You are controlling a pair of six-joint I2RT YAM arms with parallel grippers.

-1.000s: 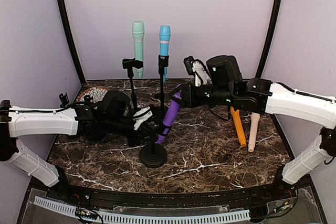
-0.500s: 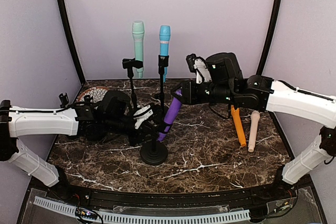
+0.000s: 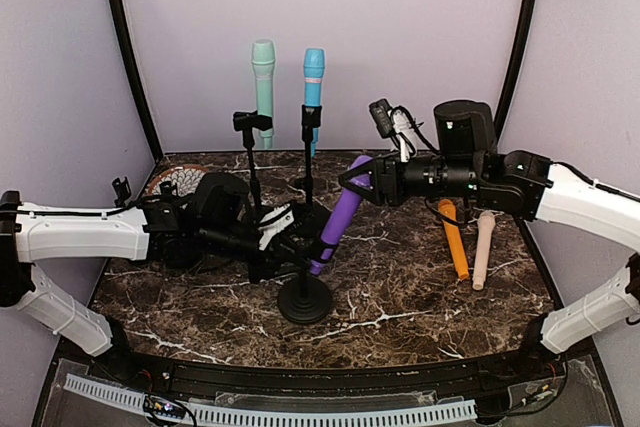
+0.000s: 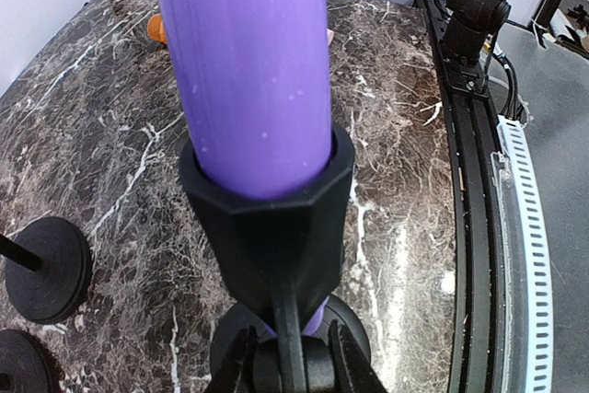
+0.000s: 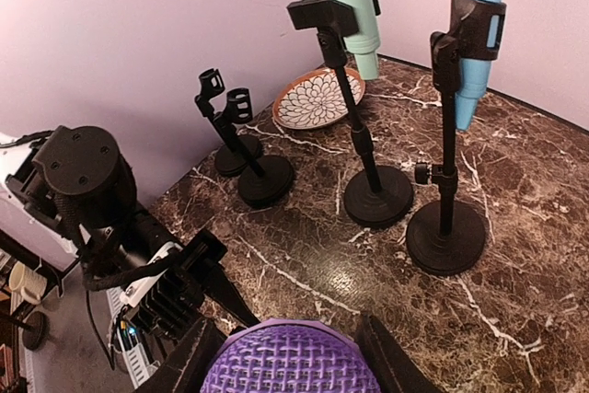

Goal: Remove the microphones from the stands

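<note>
Right tool [image 3: 355, 177] grips microphone [image 3: 340, 215], left tool [image 4: 293, 367] stand [image 3: 305, 302].

The walls [image 3: 400, 37] are soft purple. The table [image 3: 400, 297] is dark brown stone with white lines. Two black poles [image 3: 125, 47] bend up the back corners.

The right gripper [image 3: 362, 175], clamped on the head of the purple microphone [image 3: 338, 215], has swung to the right and slightly upward within the last second, carrying the microphone's top with it. The stand [image 3: 305, 299] has slid a little rightward across the marble tabletop.
</note>
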